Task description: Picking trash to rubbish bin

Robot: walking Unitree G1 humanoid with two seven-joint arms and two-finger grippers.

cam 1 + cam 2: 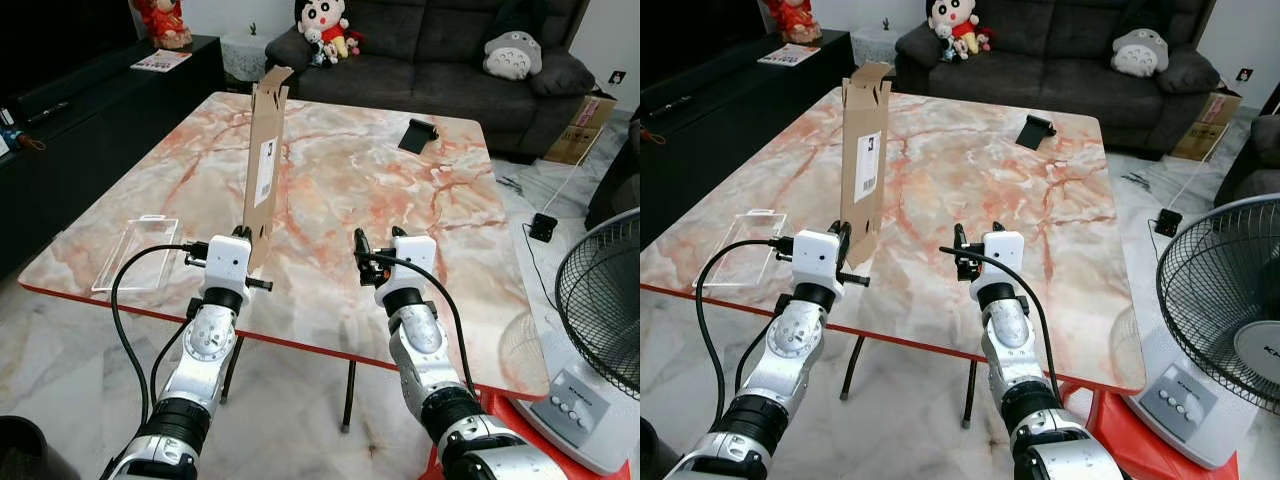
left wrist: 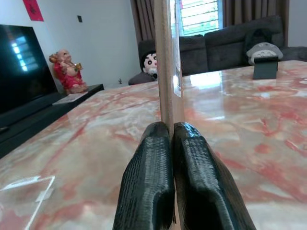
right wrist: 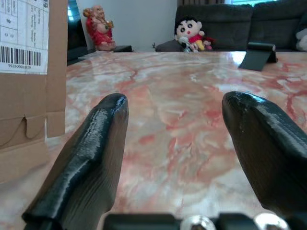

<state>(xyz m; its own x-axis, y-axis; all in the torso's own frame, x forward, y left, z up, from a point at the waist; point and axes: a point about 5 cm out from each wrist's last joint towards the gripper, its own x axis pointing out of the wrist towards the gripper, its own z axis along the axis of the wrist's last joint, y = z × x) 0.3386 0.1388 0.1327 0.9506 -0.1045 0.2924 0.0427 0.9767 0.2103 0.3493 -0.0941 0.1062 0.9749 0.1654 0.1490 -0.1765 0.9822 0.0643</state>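
Lying flat near the left edge of the marble surface [image 1: 400,200] is a clear plastic tray [image 1: 137,252]. Just to its right, the left pincer [image 2: 171,143] is clenched on the bottom edge of a flattened cardboard box [image 1: 265,165], holding it upright above the near part of the surface. The box is a tall, narrow brown strip with an open flap at the top and a white barcode label on its face; the left wrist view shows it edge-on, pinched between the two black fingers [image 2: 148,182]. To the right, the right pincer [image 3: 175,143] hovers low over the surface with its fingers spread wide, grasping nothing. A black phone stand [image 1: 416,134] sits at the far right of the surface.
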